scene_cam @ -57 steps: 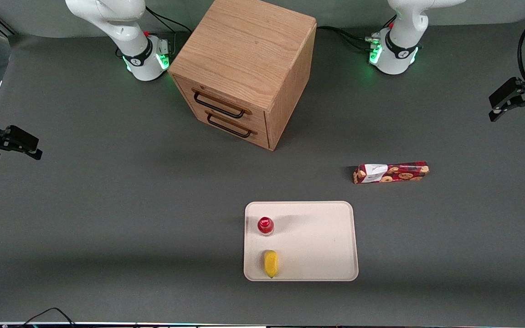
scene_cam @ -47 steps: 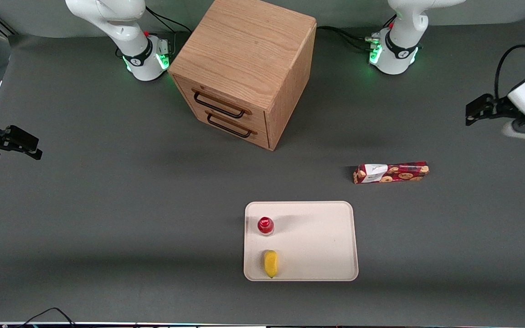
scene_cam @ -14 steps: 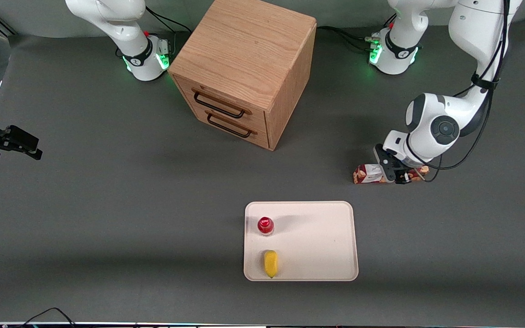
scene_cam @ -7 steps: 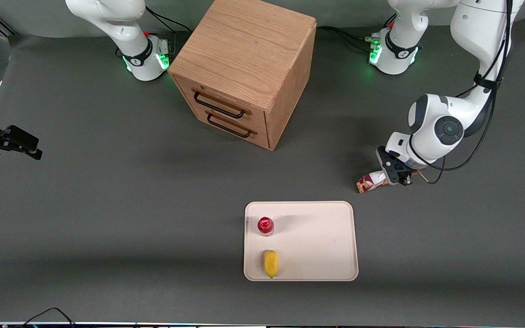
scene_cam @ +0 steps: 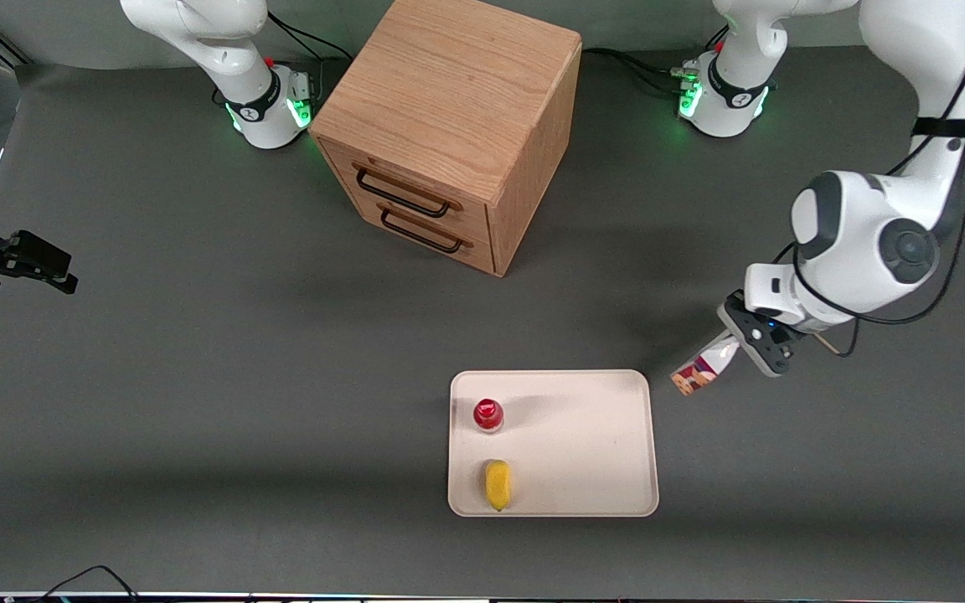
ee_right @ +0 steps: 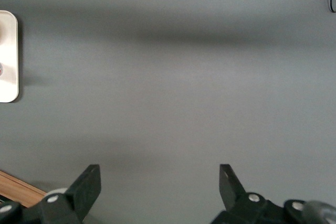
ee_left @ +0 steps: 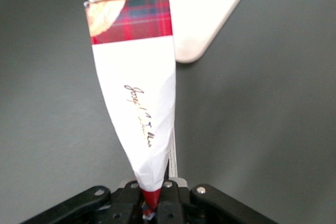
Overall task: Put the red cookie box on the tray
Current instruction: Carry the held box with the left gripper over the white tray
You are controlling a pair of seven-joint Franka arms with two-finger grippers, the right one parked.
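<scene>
The red cookie box [scene_cam: 700, 368] hangs tilted in the air, held by my left gripper [scene_cam: 752, 338], which is shut on it above the table beside the tray's corner, toward the working arm's end. In the left wrist view the box [ee_left: 135, 93] shows its white patch and a plaid red end, pinched between the jaws of the gripper [ee_left: 152, 203]. The cream-white tray [scene_cam: 591, 444] lies on the grey table, nearer to the front camera; a corner of it [ee_left: 210, 19] shows past the box's end.
On the tray stand a small red-capped bottle [scene_cam: 488, 414] and a yellow item [scene_cam: 497, 484]. A wooden two-drawer cabinet [scene_cam: 449, 126] stands farther from the front camera, mid-table. The tray's edge also shows in the right wrist view [ee_right: 8, 56].
My left gripper came in from the table's end, closed on the red cookie box where it lay, lifted it and carried it nearer to the front camera, toward the tray's corner. The box now hangs tilted.
</scene>
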